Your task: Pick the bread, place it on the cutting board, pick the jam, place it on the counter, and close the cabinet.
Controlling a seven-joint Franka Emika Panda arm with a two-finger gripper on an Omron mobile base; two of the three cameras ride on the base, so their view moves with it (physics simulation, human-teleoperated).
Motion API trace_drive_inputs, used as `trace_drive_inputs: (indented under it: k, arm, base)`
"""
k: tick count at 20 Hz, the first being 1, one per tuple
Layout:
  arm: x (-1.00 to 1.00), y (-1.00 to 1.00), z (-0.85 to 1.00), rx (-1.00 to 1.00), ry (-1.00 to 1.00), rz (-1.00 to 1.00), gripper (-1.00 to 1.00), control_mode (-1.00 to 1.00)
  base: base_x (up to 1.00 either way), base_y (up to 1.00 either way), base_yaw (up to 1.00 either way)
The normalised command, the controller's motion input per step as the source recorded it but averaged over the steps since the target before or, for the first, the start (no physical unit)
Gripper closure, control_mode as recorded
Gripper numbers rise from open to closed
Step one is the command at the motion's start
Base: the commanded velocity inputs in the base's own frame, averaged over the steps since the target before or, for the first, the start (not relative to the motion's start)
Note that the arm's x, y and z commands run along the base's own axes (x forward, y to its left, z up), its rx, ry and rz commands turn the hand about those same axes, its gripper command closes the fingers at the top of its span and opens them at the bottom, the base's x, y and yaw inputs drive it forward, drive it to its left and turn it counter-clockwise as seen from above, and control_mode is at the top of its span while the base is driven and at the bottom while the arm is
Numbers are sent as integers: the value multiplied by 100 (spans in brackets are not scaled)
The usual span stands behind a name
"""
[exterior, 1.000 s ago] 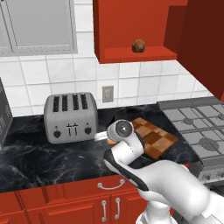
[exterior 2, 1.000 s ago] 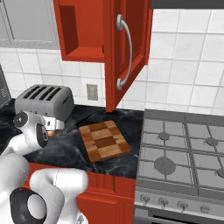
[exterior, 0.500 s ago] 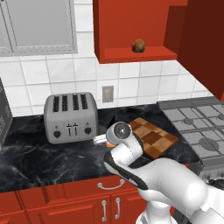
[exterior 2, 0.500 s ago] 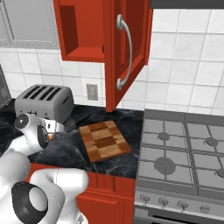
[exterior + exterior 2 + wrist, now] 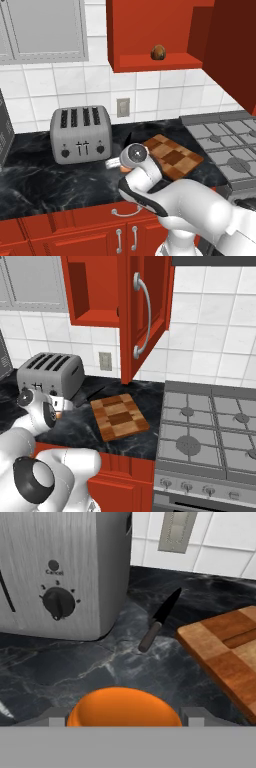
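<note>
Jam (image 5: 124,707) is sitting between the gripper (image 5: 124,716) fingers, which are closing on its sides, low over the counter (image 5: 60,180) between the toaster (image 5: 81,133) and the cutting board (image 5: 172,156). The arm is folding low, wrist pointing toward the wall. Bread (image 5: 158,52) is resting in the open cabinet (image 5: 150,35).

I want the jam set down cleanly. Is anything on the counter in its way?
Nothing visible blocks it. The jam sits at the end effector above bare counter; the knife lies farther off.
</note>
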Motion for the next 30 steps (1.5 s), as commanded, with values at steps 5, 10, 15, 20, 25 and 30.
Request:
trace_drive_inputs:
  k: [5, 10, 15, 20, 25, 30]
  arm:
    - [0, 0, -21, 0, 0, 0, 100, -100]
    - [2, 0, -19, 0, 0, 0, 100, -100]
    - [0, 0, -14, 0, -4, 0, 100, -100]
    - [0, 0, -15, 0, -5, 0, 100, -100]
    - [0, 0, -15, 0, -4, 0, 100, -100]
    - [5, 0, -12, 0, -1, 0, 100, -100]
  base:
    - [0, 0, 0]
    - [0, 0, 0]
    - [0, 0, 0]
    - [0, 0, 0]
    - [0, 0, 0]
    - [0, 0, 0]
